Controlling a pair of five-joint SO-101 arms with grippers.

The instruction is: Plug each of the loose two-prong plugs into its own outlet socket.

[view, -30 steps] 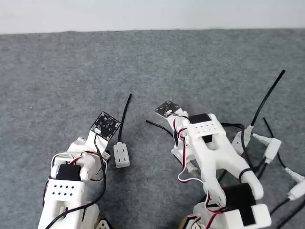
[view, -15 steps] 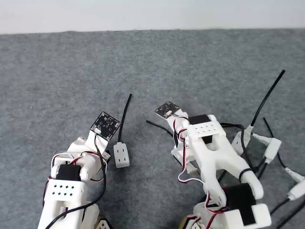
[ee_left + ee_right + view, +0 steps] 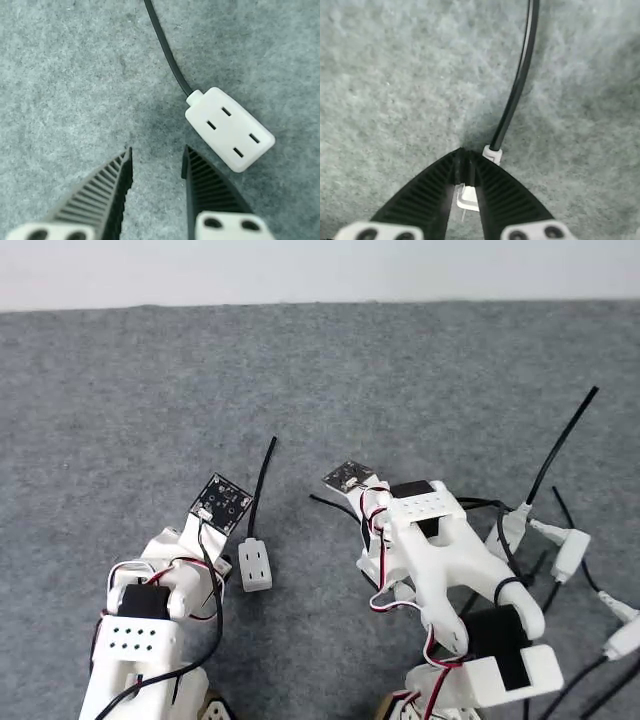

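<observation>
Beneath the ribbed black fingers [image 3: 427, 192] of the right end effector [image 3: 465, 156] sits a small white plug [image 3: 468, 196], loose on the felt, and the two fingertips meet over it. One white end of the plug pokes out just past the tips, and its black cord [image 3: 520, 80] runs on from there, straight ahead of the end effector, over the grey felt of the desk [image 3: 120, 390]. The left end effector [image 3: 157, 150] stands narrowly parted, bare felt showing in the gap between its fingers, with nothing held. Just ahead of it, off to the side that faces the right arm [image 3: 440, 550], lies the white outlet socket [image 3: 230, 129], flat on the desk with its four slots facing up. The socket is near the tip of one finger but apart from it, and outside the gap. A second black cord [image 3: 164, 47] leaves the socket's far end and leads farther ahead of the left end effector. From above, the socket lies between the two arms, close beside the left arm [image 3: 140, 630]. Well off on the right end effector's outer side, loose white plugs [image 3: 571, 551] lie on the felt among a tangle of black cables.
</observation>
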